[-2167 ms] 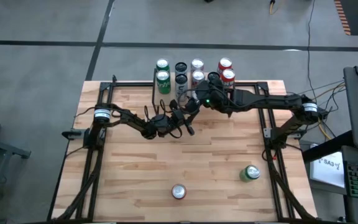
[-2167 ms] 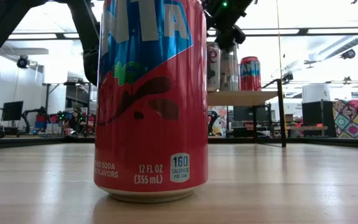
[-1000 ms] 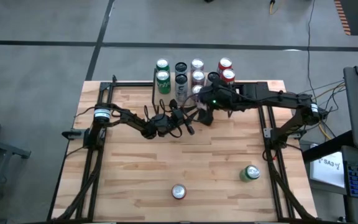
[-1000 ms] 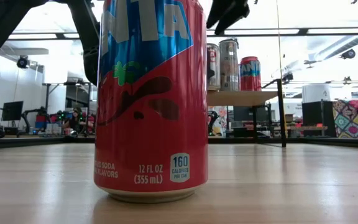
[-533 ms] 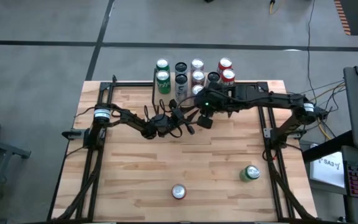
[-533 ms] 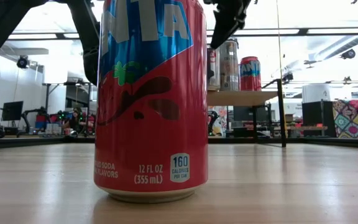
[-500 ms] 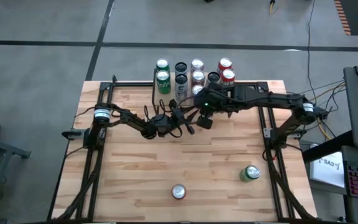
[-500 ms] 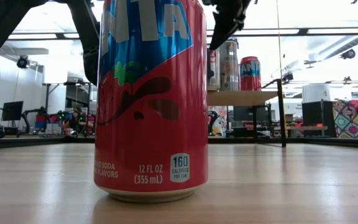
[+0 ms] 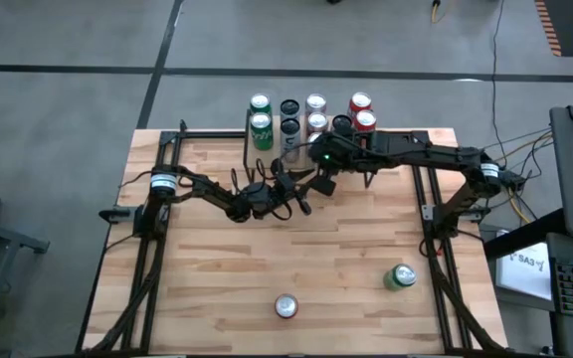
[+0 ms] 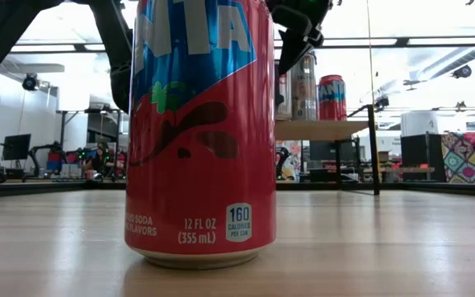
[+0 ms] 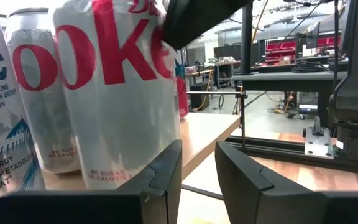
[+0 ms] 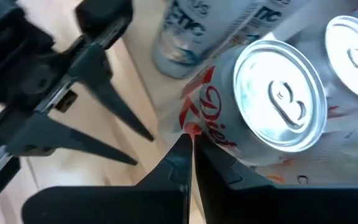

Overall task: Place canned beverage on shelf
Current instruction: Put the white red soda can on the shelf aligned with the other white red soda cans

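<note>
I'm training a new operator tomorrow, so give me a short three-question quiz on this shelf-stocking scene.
1. True or false: the right gripper has its jaws shut and holds nothing.
2. How many cans stand on the butcher-block tabletop, off the shelf?
3. Which can stands nearest the low camera? A) red soda can B) green can C) Diet Coke can

Key: 1 true; 2 two; 3 A
</note>
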Controlling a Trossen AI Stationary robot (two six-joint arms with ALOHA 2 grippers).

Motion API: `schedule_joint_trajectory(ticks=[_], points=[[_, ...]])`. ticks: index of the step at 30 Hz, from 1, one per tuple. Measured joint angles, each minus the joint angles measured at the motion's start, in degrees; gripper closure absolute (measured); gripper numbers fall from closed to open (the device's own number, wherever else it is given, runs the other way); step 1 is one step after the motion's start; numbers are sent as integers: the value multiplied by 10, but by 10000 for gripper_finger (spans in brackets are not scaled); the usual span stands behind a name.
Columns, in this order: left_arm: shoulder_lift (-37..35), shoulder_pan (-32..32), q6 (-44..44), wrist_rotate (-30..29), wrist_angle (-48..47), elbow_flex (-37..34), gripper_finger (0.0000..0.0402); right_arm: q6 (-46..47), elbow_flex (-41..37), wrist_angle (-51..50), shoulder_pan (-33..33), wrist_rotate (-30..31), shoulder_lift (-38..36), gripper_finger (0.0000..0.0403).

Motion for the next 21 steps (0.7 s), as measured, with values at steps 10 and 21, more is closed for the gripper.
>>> schedule_joint_trajectory(ticks=[10,21], points=[[0,0,2,0,-6,0,320,13,0,21,-8,-3,-3,394],[0,0,8,0,-11,0,320,14,0,29,-11,1,-1,394]])
